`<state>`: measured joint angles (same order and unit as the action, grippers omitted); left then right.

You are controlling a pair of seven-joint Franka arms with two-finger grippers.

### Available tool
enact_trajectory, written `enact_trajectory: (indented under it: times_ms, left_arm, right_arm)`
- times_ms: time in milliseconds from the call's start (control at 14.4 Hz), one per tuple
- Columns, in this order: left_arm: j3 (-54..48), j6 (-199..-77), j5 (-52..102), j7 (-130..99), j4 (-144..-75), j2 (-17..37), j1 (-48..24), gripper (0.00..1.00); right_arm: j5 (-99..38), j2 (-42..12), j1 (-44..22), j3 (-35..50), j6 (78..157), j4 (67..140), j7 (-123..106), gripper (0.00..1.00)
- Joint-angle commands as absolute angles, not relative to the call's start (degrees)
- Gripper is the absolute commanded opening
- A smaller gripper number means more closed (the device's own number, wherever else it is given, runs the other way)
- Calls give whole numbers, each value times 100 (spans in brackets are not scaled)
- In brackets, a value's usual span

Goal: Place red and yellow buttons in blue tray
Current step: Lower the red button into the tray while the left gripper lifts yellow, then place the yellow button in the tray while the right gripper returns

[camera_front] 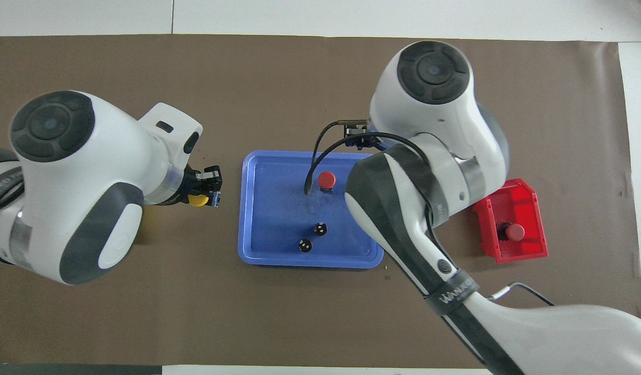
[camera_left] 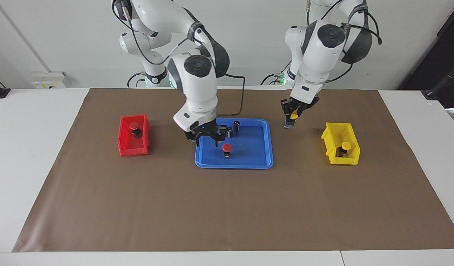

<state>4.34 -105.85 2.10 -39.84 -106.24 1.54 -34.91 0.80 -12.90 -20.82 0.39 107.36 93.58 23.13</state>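
You've got the red bin [camera_left: 134,136] toward the right arm's end of the bench, on the brown mat [camera_left: 227,207], with one red button [camera_left: 135,128] sitting inside it. Next, the right gripper [camera_left: 207,138] hangs high over the blue tray [camera_left: 256,157], above the tray edge toward the right arm's end; fingers spread, nothing between them. The blue tray sits mid-bench. In it: a second red button [camera_left: 227,149] standing upright, near the tray edge farther from the robots and well below the right gripper's fingertips, not touching them as far as you can see. Two dark capless cylinders [camera_left: 233,128] stand close together in the tray, nearer to the robots than that red button. Then the left gripper [camera_left: 294,115] is up in the air over bare mat between the blue tray and the yellow bin [camera_left: 340,144], fingers pinching a yellow button [camera_left: 293,116] by its cap; the base hangs below. Yellow bin sits toward the left arm's end, holding the other yellow button [camera_left: 345,146].
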Motion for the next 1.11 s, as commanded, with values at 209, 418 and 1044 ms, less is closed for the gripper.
enact_trajectory:
  times_ms: [209,418,1044]
  left_arm:
    - [545,-10879,299,-4605,-9343,1782,-4034,1]
    - [554,-11258,281,-4781,-9290,2266,-4095,1]
    - [536,-11100,308,-4948,-8956,2584,-4306,1]
  right_arm:
    - [9,1017,-969,106,11232,12345,461,73]
    - [-87,1283,-283,97,11276,12787,-437,73]
    - [-492,1055,395,88,12172,13438,-1485,66]
